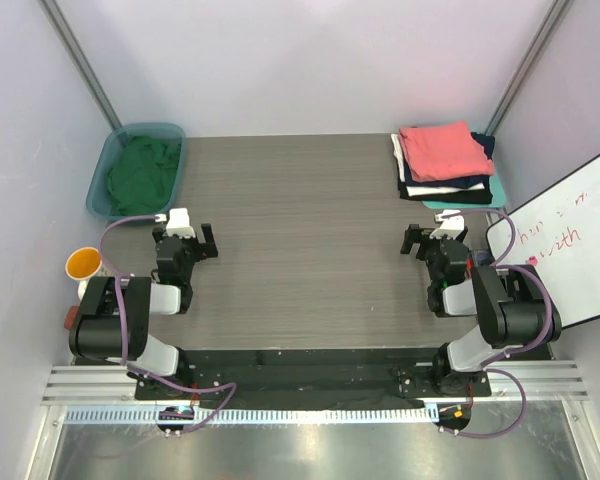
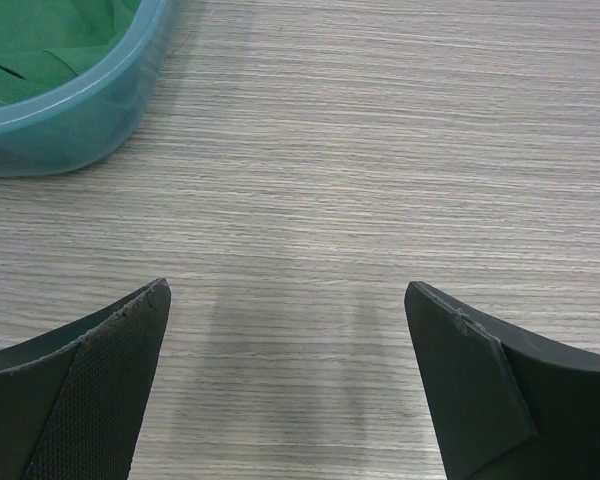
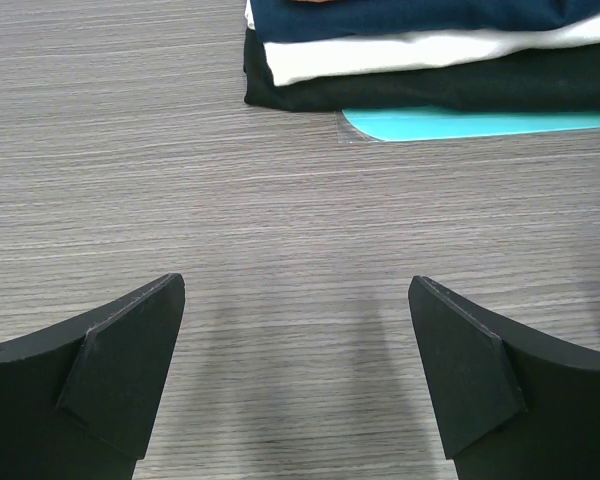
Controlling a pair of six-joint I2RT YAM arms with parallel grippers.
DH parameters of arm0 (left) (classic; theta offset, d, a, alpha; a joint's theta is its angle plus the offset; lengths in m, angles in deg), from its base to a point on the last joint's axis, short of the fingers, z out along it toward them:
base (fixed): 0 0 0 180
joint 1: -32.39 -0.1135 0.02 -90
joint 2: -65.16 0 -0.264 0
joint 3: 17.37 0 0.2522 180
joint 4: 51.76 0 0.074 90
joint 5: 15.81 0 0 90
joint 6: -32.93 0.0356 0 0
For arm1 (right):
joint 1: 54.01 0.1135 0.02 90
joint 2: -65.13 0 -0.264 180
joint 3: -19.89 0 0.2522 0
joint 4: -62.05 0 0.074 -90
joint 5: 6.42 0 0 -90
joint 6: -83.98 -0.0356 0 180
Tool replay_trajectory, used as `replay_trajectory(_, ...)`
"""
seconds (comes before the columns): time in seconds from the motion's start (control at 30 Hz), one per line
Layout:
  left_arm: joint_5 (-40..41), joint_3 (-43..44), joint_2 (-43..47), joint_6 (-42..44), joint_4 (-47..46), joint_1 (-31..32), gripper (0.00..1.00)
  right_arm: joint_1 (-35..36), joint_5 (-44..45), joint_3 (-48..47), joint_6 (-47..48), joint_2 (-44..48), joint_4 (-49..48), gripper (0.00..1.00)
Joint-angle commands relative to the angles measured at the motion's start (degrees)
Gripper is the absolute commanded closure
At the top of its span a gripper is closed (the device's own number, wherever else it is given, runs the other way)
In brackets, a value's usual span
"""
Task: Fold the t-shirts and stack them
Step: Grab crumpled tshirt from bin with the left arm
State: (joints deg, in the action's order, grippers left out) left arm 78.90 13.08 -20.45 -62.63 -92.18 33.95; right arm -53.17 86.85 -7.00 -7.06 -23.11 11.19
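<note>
Left pincer [image 1: 190, 238] and right pincer [image 1: 432, 238] are both wide open and hold nothing. Each one hangs low over the grey table [image 1: 300, 200]. The green t-shirt [image 1: 145, 168] lies bunched up in the teal plastic tub [image 1: 100, 190], at the far left corner. From the left pincer it is farther away and a bit to the left, so the left arm is much nearer to it. The tub's long side runs from near to far. The stack of folded t-shirts [image 1: 442, 170], with the pink t-shirt [image 1: 440, 148] on top, sits at the far right, just past the right pincer. I think the green one must be lifted out first.
</note>
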Motion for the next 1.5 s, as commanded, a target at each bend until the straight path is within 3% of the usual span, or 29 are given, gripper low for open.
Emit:
replay_trajectory(0.0, -0.23, 1.15, 0.17, 0.55, -3.57, -0.16, 0.0, -0.05, 0.16, -0.15, -0.72, 0.36, -3.32, 0.0)
replay_trajectory(0.23, 0.21, 0.54, -0.97, 0.64, -6.82, 0.02, 0.0, -0.05, 0.07, -0.06, -0.72, 0.09, -4.02, 0.0)
replay_trajectory(0.37, -0.3, 0.62, 2.52, 1.26, -2.81, 0.28, 0.0, -0.14, -1.23, 0.12, -0.02, 1.14, -2.2, 0.0)
replay_trajectory(0.4, -2.23, 3.5, 8.2, 2.13, 3.48, 0.28, 0.0, -0.14, -2.29, -1.45, 0.42, 4.63, 1.3, 0.0)
replay_trajectory(0.43, -4.34, 5.96, 11.3, 3.18, 16.34, 0.28, 0.0, -0.14, -5.0, -2.6, 0.68, 6.66, 5.25, 0.0)
replay_trajectory(0.5, -11.64, 15.01, 17.8, 7.3, 29.15, 0.28, 0.0, -0.14, -9.85, -8.01, 3.66, 12.71, 18.24, 0.0)
replay_trajectory(0.53, -12.78, 18.43, 19.14, 11.93, 41.48, 0.28, 0.0, -0.05, -12.21, -11.28, 5.76, 14.14, 25.0, 0.0)
replay_trajectory(0.57, -13.75, 26.04, 19.94, 13.54, 47.61, 0.28, 0.0, -0.05, -14.58, -14.96, 8.13, 14.76, 38.47, 0.0)
replay_trajectory(0.6, -14.72, 30.2, 20.3, 16.78, 53.76, 0.28, 0.0, -0.05, -16.43, -22.92, 11.38, 14.94, 45.3, 0.0)
replay_trajectory(0.67, -15.43, 41.33, 17.85, 26.54, 70.16, 0.2, 0.0, -0.14, -16.02, -30.96, 13.77, 12.67, 63.18, 0.0)
replay_trajectory(0.8, -9.55, 56.76, 8.11, 33.41, 87.36, -1.11, 0.03, -0.14, -14.35, -52.64, 18.62, 5.29, 87.35, 0.0)
replay_trajectory(0.87, -5.36, 64.65, 0.05, 36.31, 93.17, -1.39, 0.0, -0.05, -16.53, -58.22, 23.17, 1.26, 97.16, 0.0)
replay_trajectory(0.93, 0.1, 69.94, -6.04, 37.37, 98.62, -4.02, 0.0, -0.14, -16.46, -63.68, 24.94, -0.6, 100.38, 0.0)
replay_trajectory(1.17, 2.49, 96.03, -28.98, 34.4, 107.34, -11.67, 0.01, -0.14, -15.58, -67.2, 28.28, -1.49, 100.66, 0.0)
replay_trajectory(1.47, 3.73, 99.41, -39.37, 33.78, 103.04, -12.99, 0.0, -0.14, -15.22, -68.69, 29.34, 0.09, 101.53, 0.0)
